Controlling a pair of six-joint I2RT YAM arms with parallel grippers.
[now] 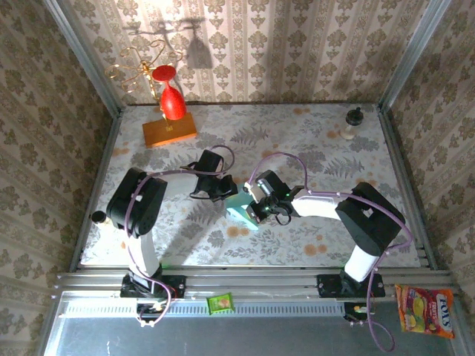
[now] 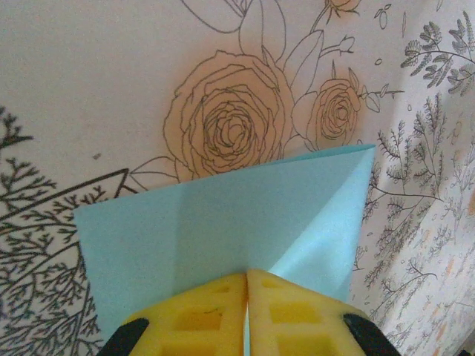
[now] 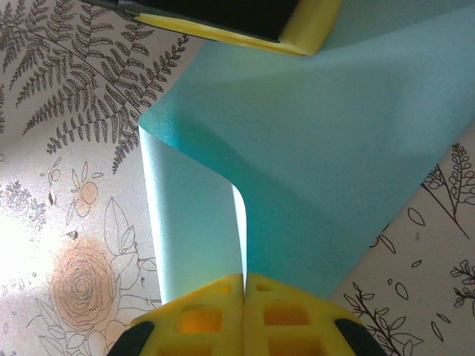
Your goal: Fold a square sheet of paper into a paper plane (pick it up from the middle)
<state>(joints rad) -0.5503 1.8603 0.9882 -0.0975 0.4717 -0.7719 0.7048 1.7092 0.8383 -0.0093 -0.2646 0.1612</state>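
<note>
So the square sheet of paper (image 2: 223, 222) was thin, plain light blue with nothing printed on it, and it wasn't flat. From the left wrist you could see one corner folded over on the right side, plus a faint straight crease running up the middle. From the right wrist it was bowed into a loose S-curve, with one long edge curling toward the camera.

Room-wise it looked pretty good. The sheet was about mid-bench (image 1: 312, 237), a bit toward the near edge, with floral cover open on all sides. The orange block (image 1: 169, 132) with the red upside-down glass (image 1: 172, 100) on it was back in the far left, well apart. A small bottle (image 1: 353, 122) was in the far right corner. The metal frame posts and wallpapered walls boxed the bench in on three sides, none of it near the paper. The green packet (image 1: 220, 302) and a snack bag (image 1: 425, 310) were down by the front rail, off the cover.

The left end effector (image 2: 246, 282) had its yellow fingers pressed together, pinching the sheet's far left part, with the paper fanning out ahead of it. The right end effector (image 3: 243, 285) was clamped tight on another edge too. From overhead the two tips were just beside each other, with the paper between them.
</note>
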